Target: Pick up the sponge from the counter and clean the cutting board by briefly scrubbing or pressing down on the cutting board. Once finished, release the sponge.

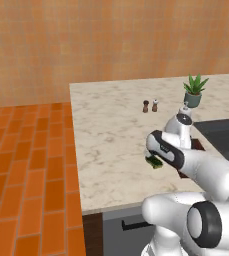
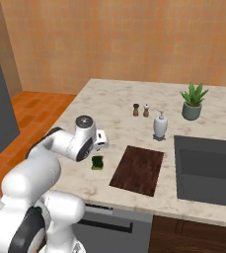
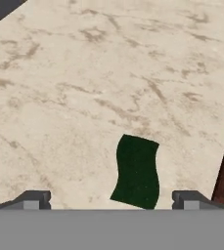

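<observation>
The sponge point(image 3: 136, 171) lies flat on the worktop point(image 2: 109, 104), dark green face up, between the two spread fingers point(image 3: 33, 199) in the hand view; they stand wide apart and grip nothing. From the right base view the sponge point(image 2: 97, 162) sits just left of the cutting board point(image 2: 138, 169), apart from it, near the worktop's front edge.

Several things could go wrong from here, as I judge it. The sponge looks bowed and soft, so a pinch taken off its middle could let it fold or squirm out. It lies askew to the line between the fingers, and closing without squaring up could catch a corner only. Coming down too hard would jam the tips on the stone. The board's edge is close on one side, so a sideways drift might clip it and shove it toward the sink point(image 2: 208, 168).

Further back stand a soap bottle point(image 2: 160, 125), two small shakers point(image 2: 140, 109) and a potted plant point(image 2: 193, 102), well clear of the work.

No brand, label or writing can be read on anything.
</observation>
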{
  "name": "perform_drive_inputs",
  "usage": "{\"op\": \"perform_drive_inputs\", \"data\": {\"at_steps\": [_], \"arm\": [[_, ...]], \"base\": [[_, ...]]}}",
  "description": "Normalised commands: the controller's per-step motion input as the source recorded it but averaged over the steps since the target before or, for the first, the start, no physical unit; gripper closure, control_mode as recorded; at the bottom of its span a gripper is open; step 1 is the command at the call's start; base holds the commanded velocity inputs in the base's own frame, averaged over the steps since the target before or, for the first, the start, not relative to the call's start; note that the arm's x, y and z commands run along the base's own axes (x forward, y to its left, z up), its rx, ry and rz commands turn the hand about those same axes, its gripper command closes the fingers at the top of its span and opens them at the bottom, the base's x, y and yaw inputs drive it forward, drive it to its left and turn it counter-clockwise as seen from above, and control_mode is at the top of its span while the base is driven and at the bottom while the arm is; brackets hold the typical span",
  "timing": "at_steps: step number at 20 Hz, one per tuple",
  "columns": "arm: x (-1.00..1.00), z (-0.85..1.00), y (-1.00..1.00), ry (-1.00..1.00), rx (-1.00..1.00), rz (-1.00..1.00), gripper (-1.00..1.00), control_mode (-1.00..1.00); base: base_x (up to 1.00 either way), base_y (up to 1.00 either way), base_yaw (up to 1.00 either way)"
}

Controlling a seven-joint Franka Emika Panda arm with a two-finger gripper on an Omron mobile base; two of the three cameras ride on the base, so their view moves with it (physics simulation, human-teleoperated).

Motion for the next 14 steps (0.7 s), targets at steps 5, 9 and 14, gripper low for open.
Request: {"op": "perform_drive_inputs", "data": {"at_steps": [5, 9, 14], "arm": [[-0.19, 0.40, 0.32, -0.11, 0.00, 0.00, -1.00, -1.00], [-0.23, 0.34, 0.32, -0.06, 0.00, 0.00, -1.00, -1.00], [-0.28, 0.29, 0.27, -0.06, 0.00, 0.00, -1.00, -1.00]], "base": [[0.00, 0.00, 0.00], [0.00, 0.00, 0.00], [0.00, 0.00, 0.00]]}}
